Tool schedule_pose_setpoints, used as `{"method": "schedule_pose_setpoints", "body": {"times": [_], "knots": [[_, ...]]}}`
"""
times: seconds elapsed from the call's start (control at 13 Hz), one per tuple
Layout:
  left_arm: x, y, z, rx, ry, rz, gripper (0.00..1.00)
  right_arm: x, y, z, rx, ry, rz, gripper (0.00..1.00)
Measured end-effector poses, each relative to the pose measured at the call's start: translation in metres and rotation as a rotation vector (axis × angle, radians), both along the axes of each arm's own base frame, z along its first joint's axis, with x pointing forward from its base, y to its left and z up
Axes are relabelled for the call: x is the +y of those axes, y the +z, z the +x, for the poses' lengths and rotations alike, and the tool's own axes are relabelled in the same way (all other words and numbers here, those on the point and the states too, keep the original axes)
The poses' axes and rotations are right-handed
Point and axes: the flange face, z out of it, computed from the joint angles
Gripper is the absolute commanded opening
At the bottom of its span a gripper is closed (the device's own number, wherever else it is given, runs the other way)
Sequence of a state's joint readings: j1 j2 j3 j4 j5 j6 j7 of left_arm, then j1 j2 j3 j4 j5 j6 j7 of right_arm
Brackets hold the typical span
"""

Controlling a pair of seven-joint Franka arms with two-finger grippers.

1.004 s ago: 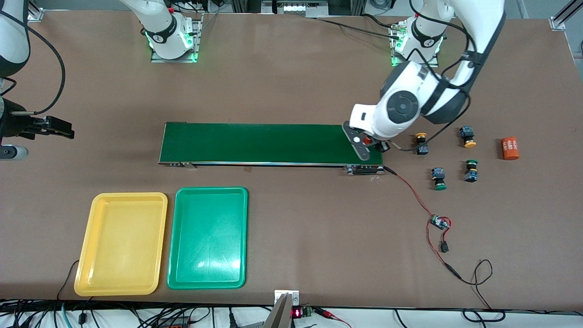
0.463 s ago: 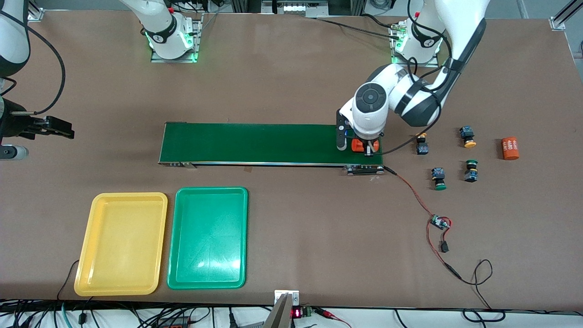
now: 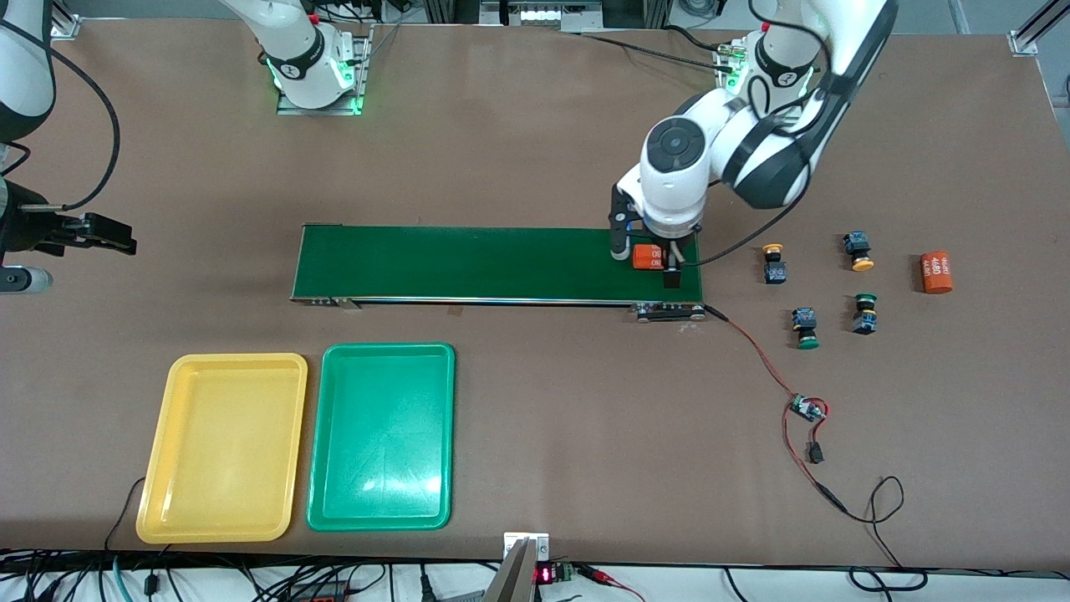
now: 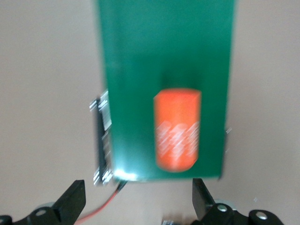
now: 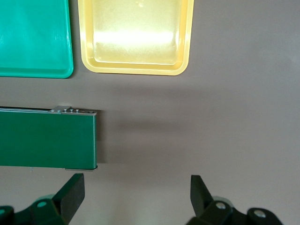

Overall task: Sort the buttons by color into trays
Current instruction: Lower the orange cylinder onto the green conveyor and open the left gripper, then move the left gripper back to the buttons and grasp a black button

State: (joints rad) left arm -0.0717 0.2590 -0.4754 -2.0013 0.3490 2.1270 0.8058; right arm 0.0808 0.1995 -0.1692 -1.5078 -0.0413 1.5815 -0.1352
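Left gripper (image 3: pixel 645 261): hangs over the long dark green conveyor belt (image 3: pixel 468 263) at the left arm's end of it, fingers (image 4: pixel 71 201) spread wide on either side of an orange cylinder with white print (image 3: pixel 645 257); the cylinder lies on the belt and nothing pinches it.
Why there: the cylinder looks set down at the belt's loading end, probably so the belt can carry it toward the right arm; it is not one of the things to be sorted.
Right gripper (image 5: pixel 136 197): waits over bare tabletop (image 3: pixel 535 125) past the belt's other end, fingers wide and empty.
Buttons: four small push-button switches lie untouched on the tabletop near the left arm's end, two with yellow-orange caps (image 3: pixel 774 263) (image 3: pixel 857 251), two with green caps (image 3: pixel 805 327) (image 3: pixel 864 313); none sorted yet.
Trays: shallow yellow plastic tray (image 3: pixel 224 446) and shallow green plastic tray (image 3: pixel 383 436) sit side by side, nearer the front camera than the belt, both empty.
Second orange cylinder (image 3: pixel 937 272): on the tabletop just past the buttons.
Hard to make out: the left wrist view is blurred, so the print is unreadable; the right gripper is cut off at the front view's edge.
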Motion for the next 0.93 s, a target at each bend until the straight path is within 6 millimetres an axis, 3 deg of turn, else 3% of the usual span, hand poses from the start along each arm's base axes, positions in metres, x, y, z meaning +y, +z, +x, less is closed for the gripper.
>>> {"method": "schedule_pose_setpoints", "body": {"times": [0.08,0.23,0.39,0.46,0.62,0.93], "knots": [[0.030,0.008,0.016,-0.020,0.053,0.008,1.00,0.000,0.000,0.000,0.000,0.000,0.000,1.00],[0.110,0.010,0.048,-0.031,0.194,0.026,1.00,0.000,0.000,0.000,0.001,0.000,0.000,1.00],[0.184,0.002,0.066,0.000,0.405,-0.034,1.00,0.000,0.000,0.000,0.001,0.000,0.000,1.00],[0.211,-0.004,0.069,0.014,0.537,-0.080,1.00,0.000,0.000,0.000,0.001,0.000,0.000,1.00],[0.240,-0.022,0.066,0.022,0.833,-0.086,1.00,0.000,0.000,0.000,0.001,-0.001,0.000,1.00],[0.255,-0.064,0.034,0.049,1.372,-0.001,1.00,-0.001,0.000,0.000,0.001,-0.001,0.000,1.00]]}}
